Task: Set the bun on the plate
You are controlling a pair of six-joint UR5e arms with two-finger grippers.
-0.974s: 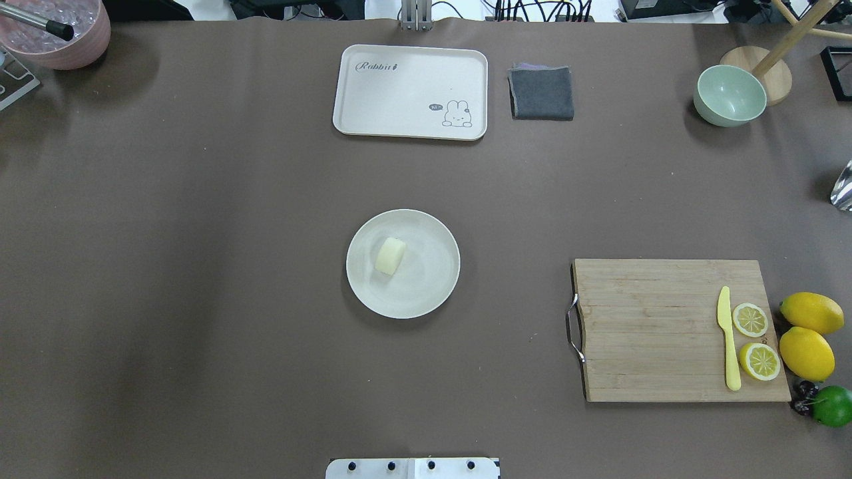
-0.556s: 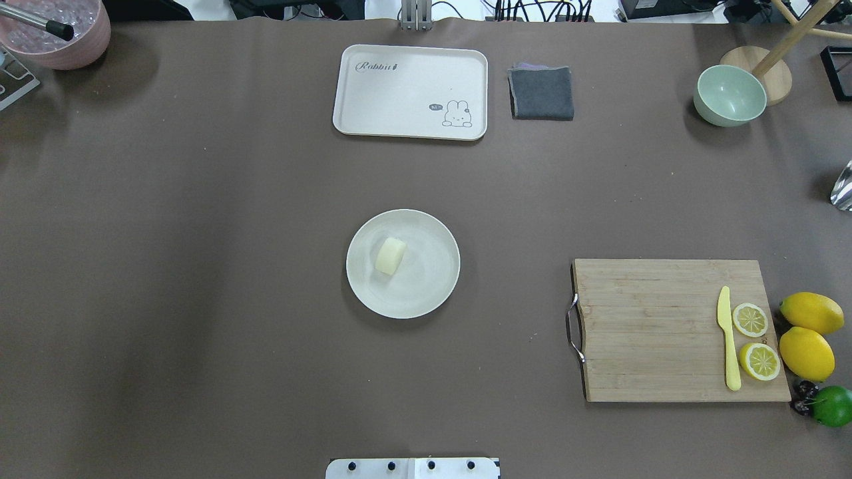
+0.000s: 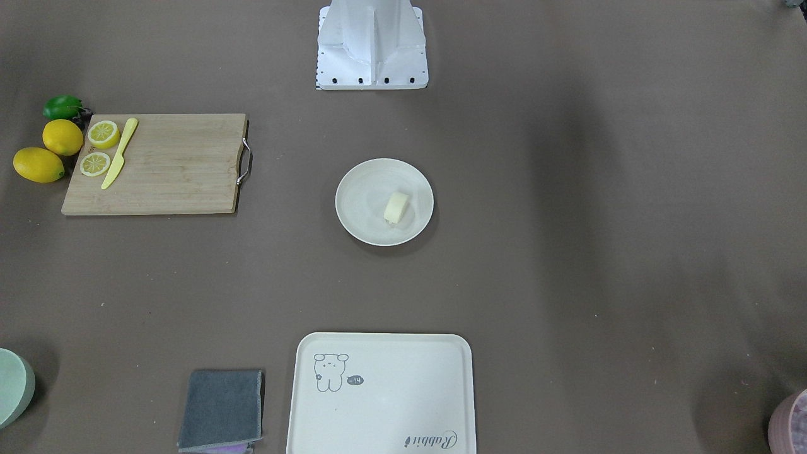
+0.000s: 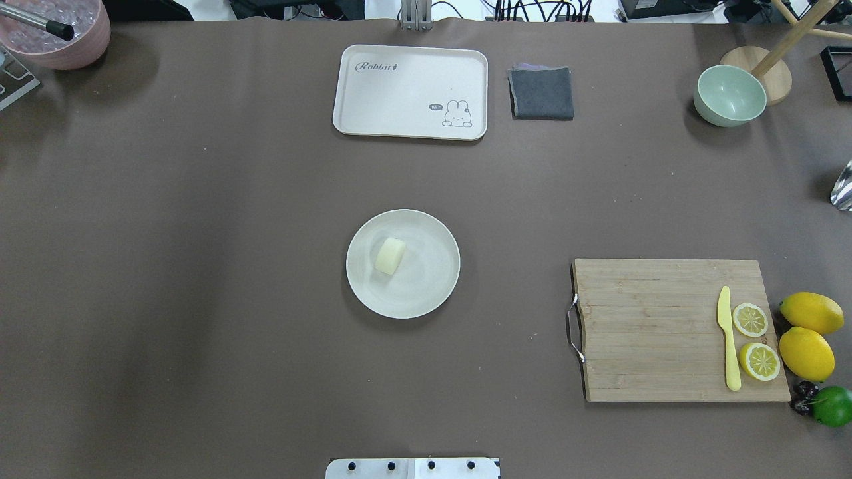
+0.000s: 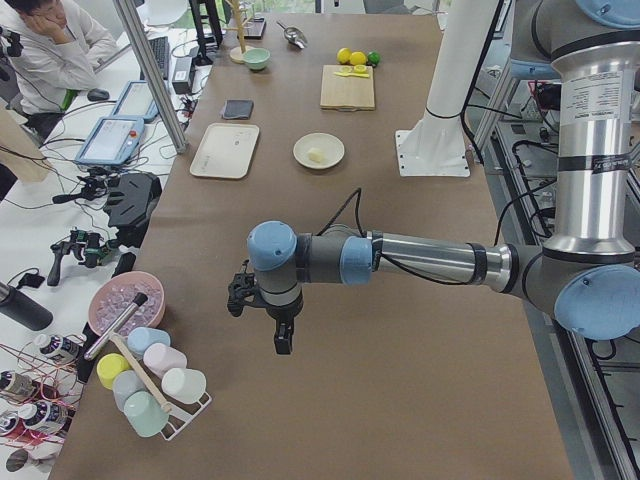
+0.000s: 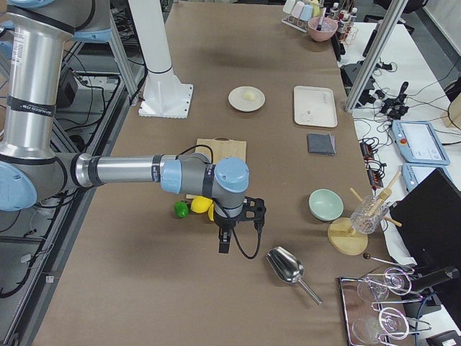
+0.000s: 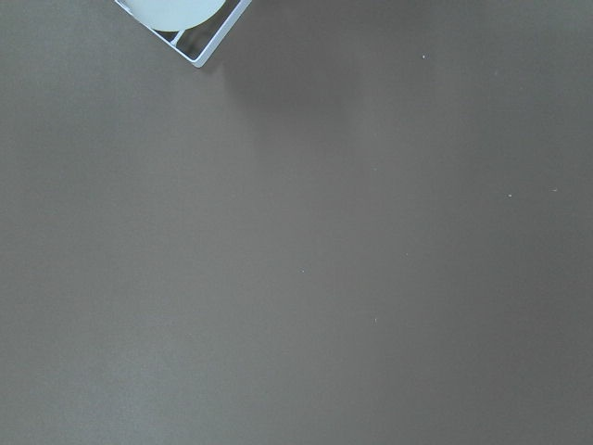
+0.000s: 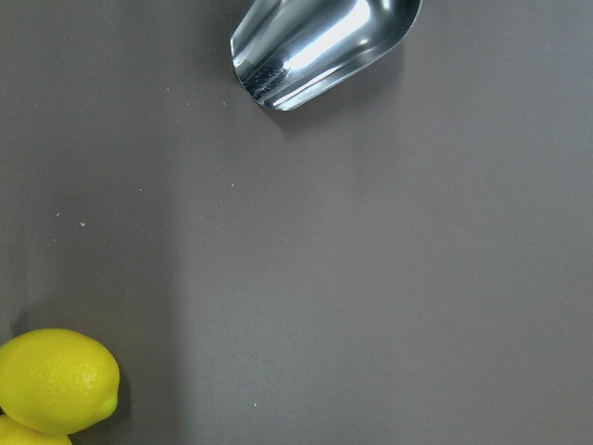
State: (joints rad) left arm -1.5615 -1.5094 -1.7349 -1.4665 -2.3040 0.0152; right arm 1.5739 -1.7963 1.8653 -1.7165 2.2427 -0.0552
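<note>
Brown table (image 4: 200, 266), bun (image 4: 390, 256) on plate (image 4: 426, 287), left claw (image 5: 283, 342), right claw (image 6: 224, 246) only in side views, spread unclear.

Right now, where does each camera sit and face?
Front: across the table, faces the base.
Overhead: above the table, looks down; base edge.
Left end: along the table; left hand.
Right end: along the table; right hand.
Left wrist: down on table; no body.
Right wrist: down on scoop, lemon; no body.
Shared: front and overhead both show bun on plate.
</note>
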